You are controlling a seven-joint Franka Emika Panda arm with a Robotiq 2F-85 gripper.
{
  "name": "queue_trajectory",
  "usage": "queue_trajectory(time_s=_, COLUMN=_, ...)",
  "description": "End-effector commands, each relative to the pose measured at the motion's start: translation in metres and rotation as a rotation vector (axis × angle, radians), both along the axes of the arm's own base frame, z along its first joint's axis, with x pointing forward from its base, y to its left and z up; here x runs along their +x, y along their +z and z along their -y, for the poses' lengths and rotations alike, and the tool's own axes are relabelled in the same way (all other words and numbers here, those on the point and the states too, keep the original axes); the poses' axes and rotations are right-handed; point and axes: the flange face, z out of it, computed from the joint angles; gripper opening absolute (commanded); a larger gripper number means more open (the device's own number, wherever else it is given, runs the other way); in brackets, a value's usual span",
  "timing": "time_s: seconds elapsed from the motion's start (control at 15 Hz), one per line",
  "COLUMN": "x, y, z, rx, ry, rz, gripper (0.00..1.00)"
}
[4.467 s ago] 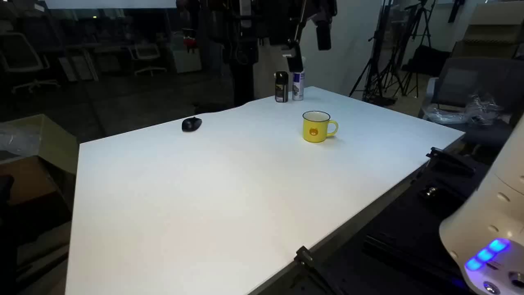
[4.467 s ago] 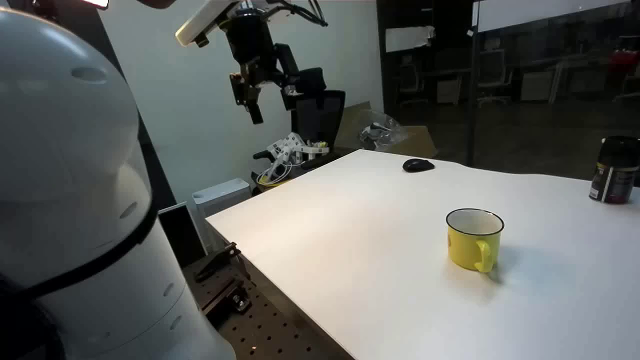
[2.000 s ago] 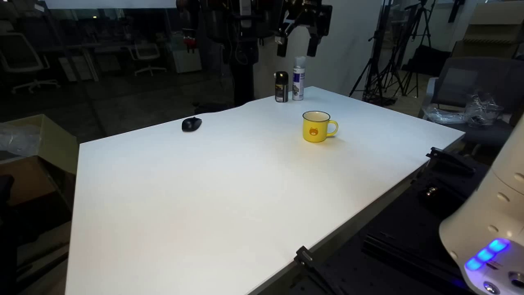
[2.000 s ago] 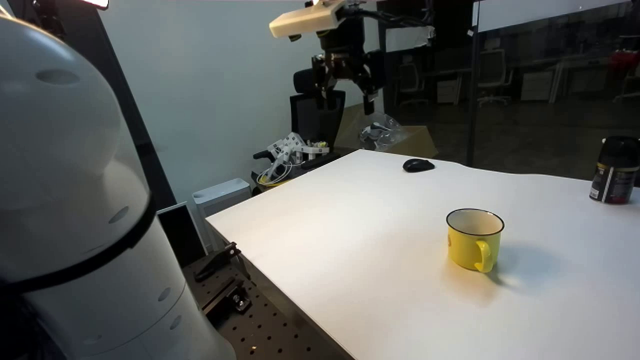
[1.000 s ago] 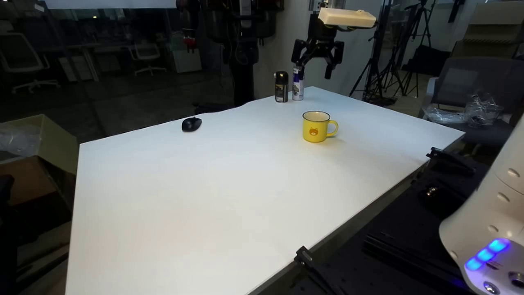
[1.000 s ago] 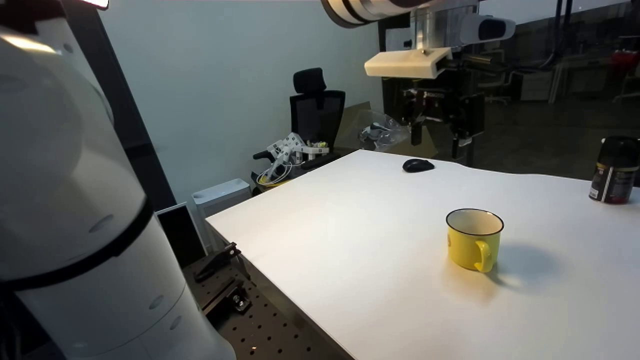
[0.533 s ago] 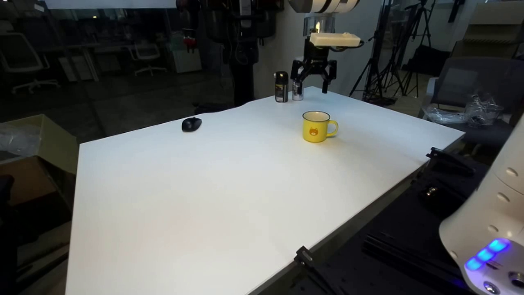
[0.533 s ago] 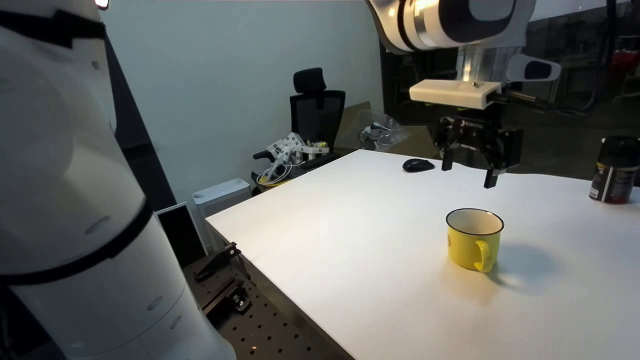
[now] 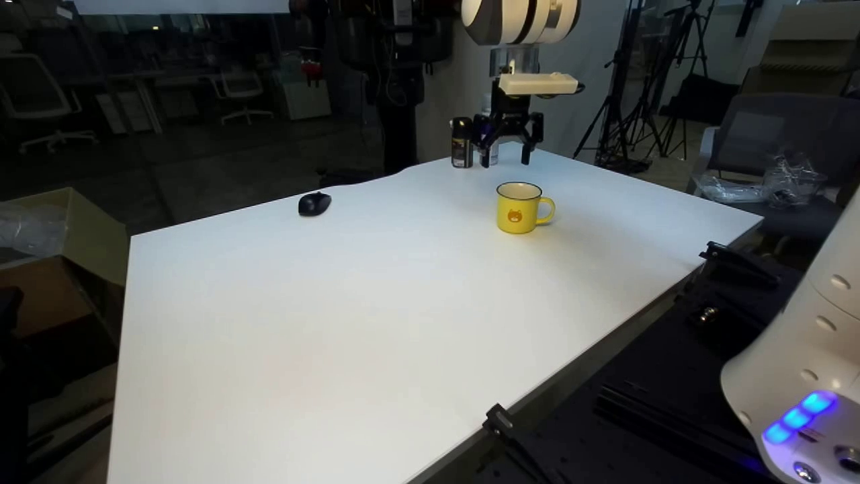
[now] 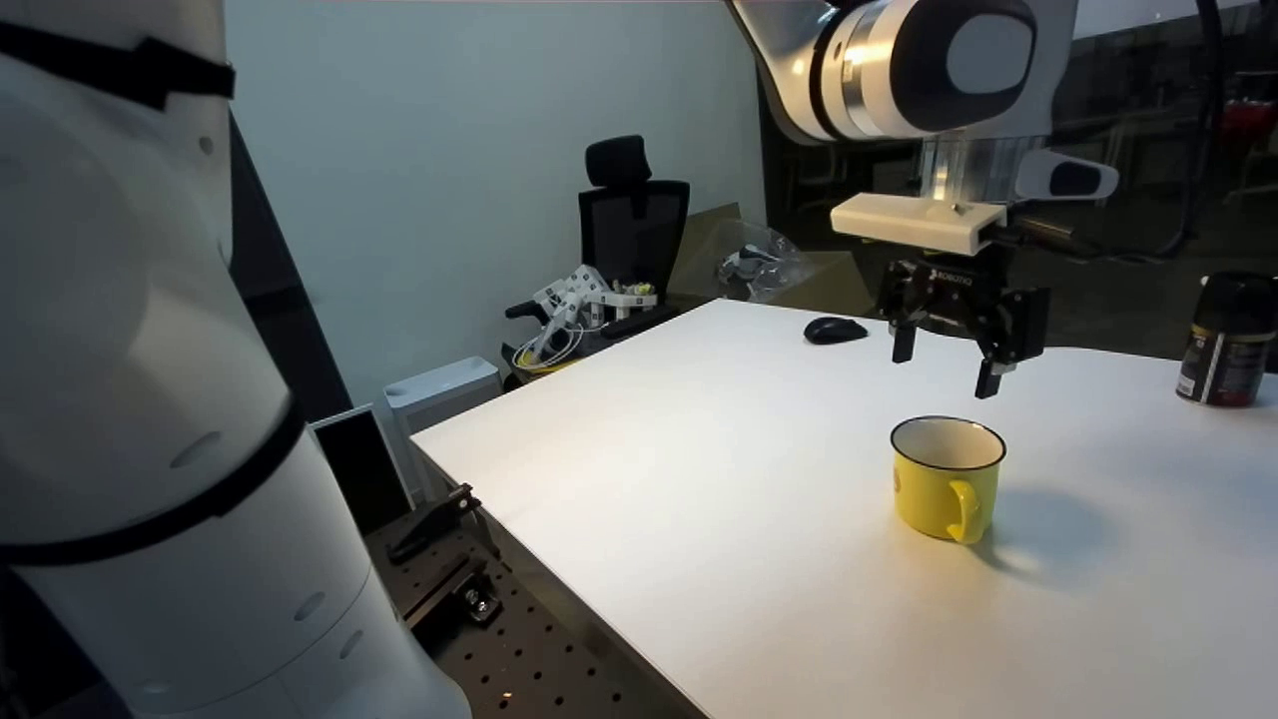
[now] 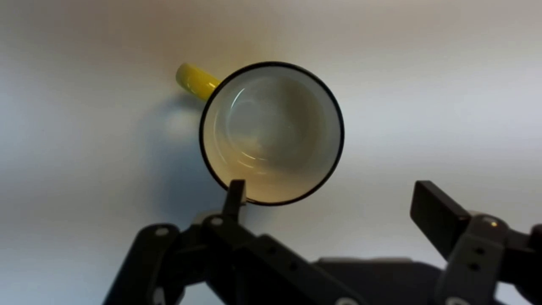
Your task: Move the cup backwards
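The yellow cup (image 9: 516,218) with a pale inside, a dark-edged rim and a side handle stands upright on the white table (image 9: 322,302). The cup also shows in an exterior view (image 10: 937,494) and from above in the wrist view (image 11: 275,127). My gripper (image 9: 505,162) is open and empty, above the table and higher than the cup's rim. It also shows in an exterior view (image 10: 945,372). In the wrist view my gripper (image 11: 330,186) has its left finger overlapping the cup's rim, its right finger over bare table. No contact with the cup shows.
A small dark bottle (image 9: 462,144) and a white can (image 9: 494,154), partly hidden by the gripper, stand at the table's edge. A black mouse (image 9: 314,204) lies on the table. Black clamps (image 9: 498,420) sit along one table edge.
My gripper has come down from high up toward the cup and has turned to point straight down. In the last half second it lowered a little more. The cup has not moved.
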Motion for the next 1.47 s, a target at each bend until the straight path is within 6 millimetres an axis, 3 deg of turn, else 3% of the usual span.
queue_trajectory(time_s=0.0, x=0.020, y=-0.019, z=-0.004, rx=-0.013, ry=-0.021, rz=0.001, gripper=1.00)
queue_trajectory(time_s=0.6, x=0.054, y=-0.050, z=-0.041, rx=0.008, ry=-0.012, rz=-0.048, gripper=1.00)
queue_trajectory(time_s=1.0, x=0.069, y=-0.061, z=-0.045, rx=0.003, ry=0.011, rz=-0.069, gripper=1.00)
queue_trajectory(time_s=1.27, x=0.067, y=-0.067, z=-0.044, rx=0.013, ry=-0.011, rz=-0.101, gripper=1.00)
queue_trajectory(time_s=1.4, x=0.065, y=-0.061, z=-0.044, rx=0.006, ry=-0.022, rz=-0.094, gripper=1.00)
